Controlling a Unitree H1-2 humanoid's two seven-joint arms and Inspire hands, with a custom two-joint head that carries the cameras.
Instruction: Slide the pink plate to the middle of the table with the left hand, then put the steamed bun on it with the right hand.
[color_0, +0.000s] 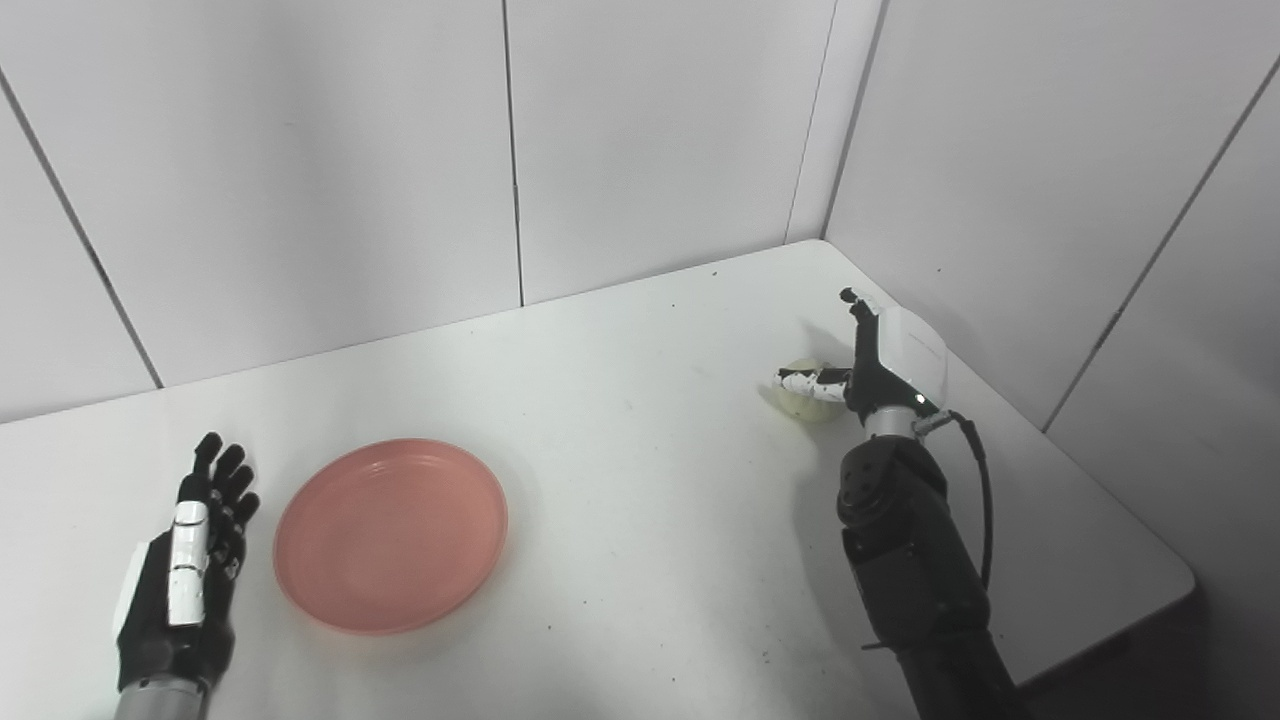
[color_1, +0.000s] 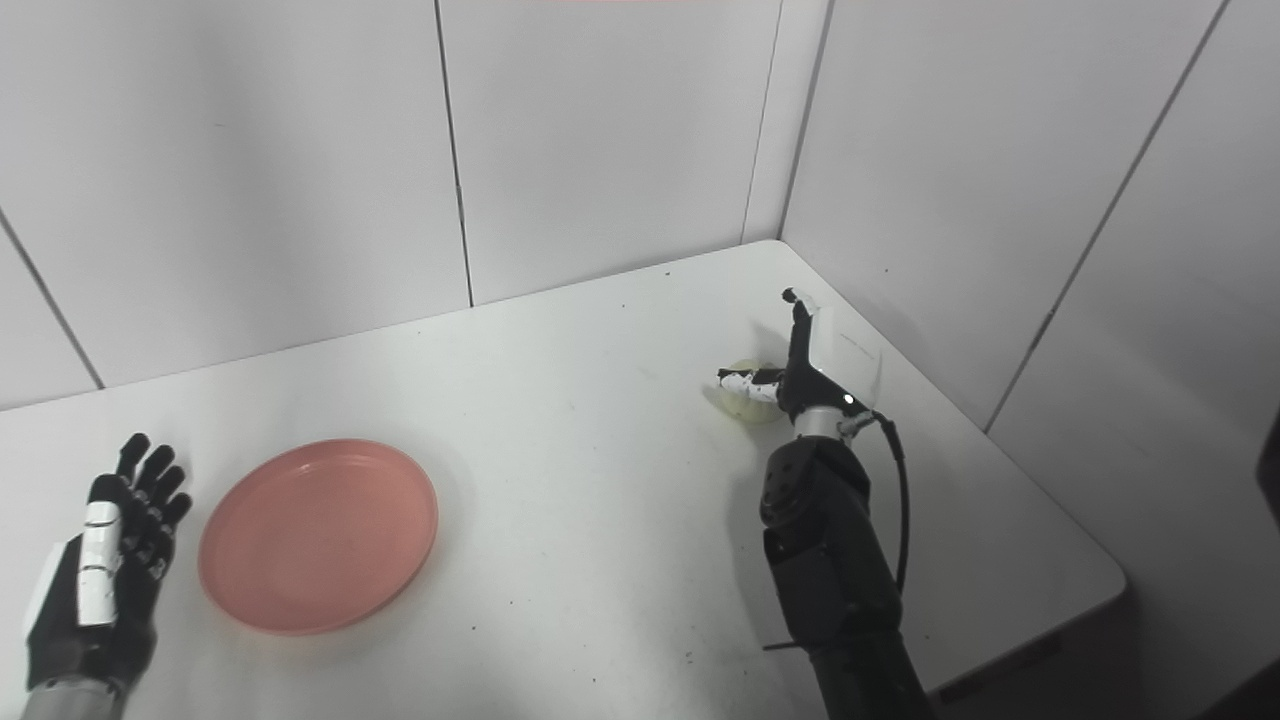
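The pink plate (color_0: 391, 533) lies flat on the white table (color_0: 640, 470), left of centre and near the front. My left hand (color_0: 190, 560) is open, fingers spread, resting just left of the plate with a small gap. The pale steamed bun (color_0: 810, 402) sits at the right rear of the table. My right hand (color_0: 880, 355) is open right beside the bun, thumb lying over its front and fingers raised behind it; it does not grip the bun. The same scene shows in the right eye view, with the plate (color_1: 318, 534) and the bun (color_1: 745, 402).
White panel walls (color_0: 640, 150) close the table at the back and right, meeting in a corner just behind the bun. The table's right edge (color_0: 1120, 510) runs close to my right arm.
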